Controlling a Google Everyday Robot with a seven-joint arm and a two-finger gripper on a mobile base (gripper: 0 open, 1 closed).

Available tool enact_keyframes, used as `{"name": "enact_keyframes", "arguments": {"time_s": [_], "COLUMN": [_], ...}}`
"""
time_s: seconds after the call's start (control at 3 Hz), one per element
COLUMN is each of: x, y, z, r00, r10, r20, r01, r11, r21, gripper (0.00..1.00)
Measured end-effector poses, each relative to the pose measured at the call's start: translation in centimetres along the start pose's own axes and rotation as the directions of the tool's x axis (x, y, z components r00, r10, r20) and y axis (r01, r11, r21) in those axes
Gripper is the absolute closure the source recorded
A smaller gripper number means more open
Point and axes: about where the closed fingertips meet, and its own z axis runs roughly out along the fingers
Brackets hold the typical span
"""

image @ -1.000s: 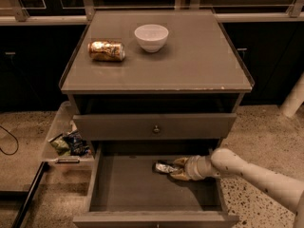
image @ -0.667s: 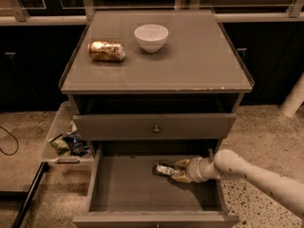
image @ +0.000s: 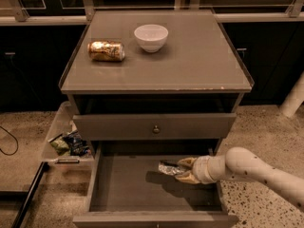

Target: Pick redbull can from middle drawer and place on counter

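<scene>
Shiny blue-silver, the slim redbull can [image: 167,168] sits sideways in the clenched grasp of my gripper [image: 183,170], inside the shallow grey-brown wooden middle drawer [image: 128,189], right of centre. On the smooth grey worktop [image: 190,65] I see a round white bowl [image: 151,36] near a toppled gold can [image: 106,51].

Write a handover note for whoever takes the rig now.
The gripper is inside the open drawer, at the right end of the redbull can; grip unconfirmed.
The redbull can lies on its side, right of the drawer's centre.
The counter holds a bowl and a gold can.
Done: drawer open, redbull can reached.
Left: lift it out, set it on the counter.
</scene>
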Motion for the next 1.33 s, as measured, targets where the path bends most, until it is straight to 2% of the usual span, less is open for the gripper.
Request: {"name": "enact_keyframes", "arguments": {"time_s": [0.33,0.67,1.0,1.33], "x": [-4.7,-11.5,-17.1,-17.1], "y": [0.7,-0.8,-5.3,-5.3], "z": [-4.9,-12.4,-19.6,-19.6], "r00": [0.997,0.988,0.983,0.983], "r10": [-0.071,-0.145,-0.178,-0.178], "r20": [-0.038,-0.058,-0.036,-0.036], "r01": [0.072,0.149,0.181,0.181], "r11": [0.9971,0.9862,0.9761,0.9761], "r21": [0.023,0.073,0.121,0.12], "gripper": [1.0,1.0,1.0,1.0]}}
